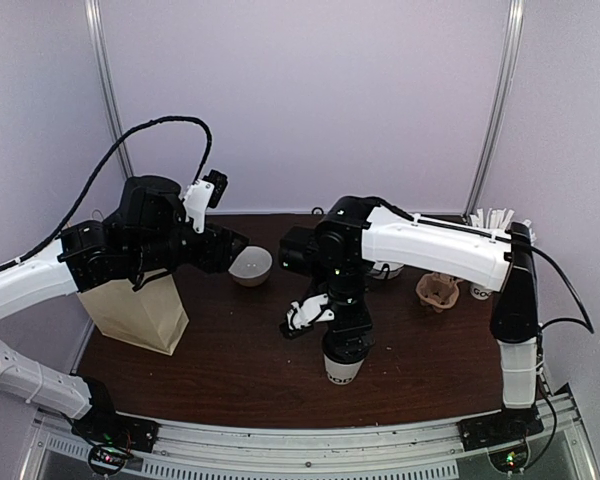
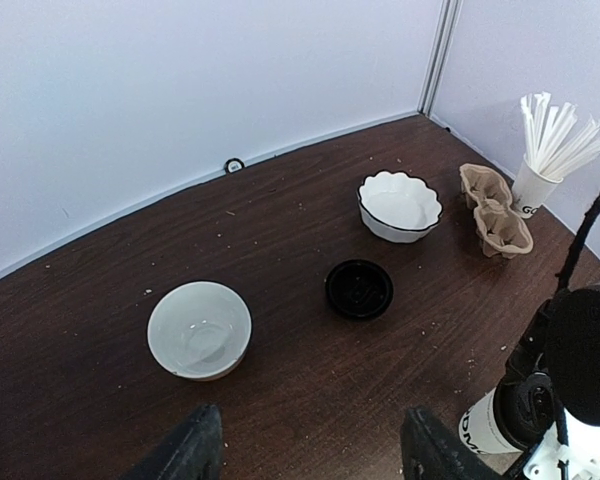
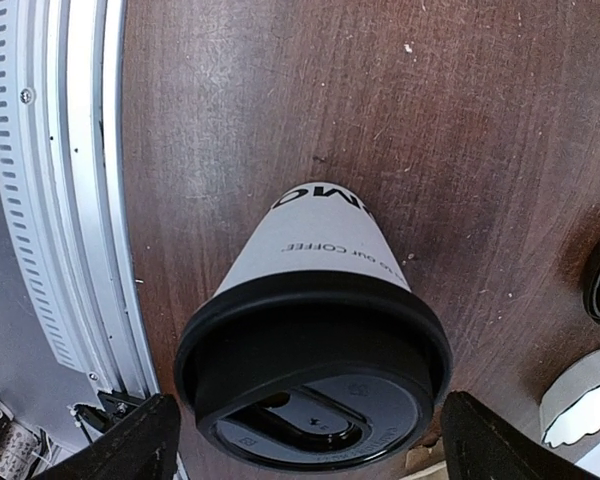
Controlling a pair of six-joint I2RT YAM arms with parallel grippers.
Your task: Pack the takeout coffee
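So, my right tool [image 3: 305,425] hangs straight down over the takeout cup [image 3: 325,240], which stands upright on the table [image 3: 280,90] close to the near rail, its black lid [image 3: 315,375] seated on top. My fingers [image 3: 130,445] flank the lid on both sides, spread very wide. Whether they press on it or just clear it I cannot tell. Coming from above suits this cup: I judge the lid's rim gives a ledge to lift by, while the tapered paper below would slip.

My left tool [image 2: 310,415] is partly open and empty, hovering near a plain white bowl [image 2: 199,329]. The brown paper bag [image 1: 140,310] stands at the left, likely where the cup must go.

Between cup and bag the table is bare. The loose lid [image 2: 358,289], scalloped bowl [image 2: 400,205], cardboard carrier [image 2: 495,210] and cup of sticks [image 2: 535,185] lie farther back. The near edge is the one to mind, and my left arm sits over the bag's top.
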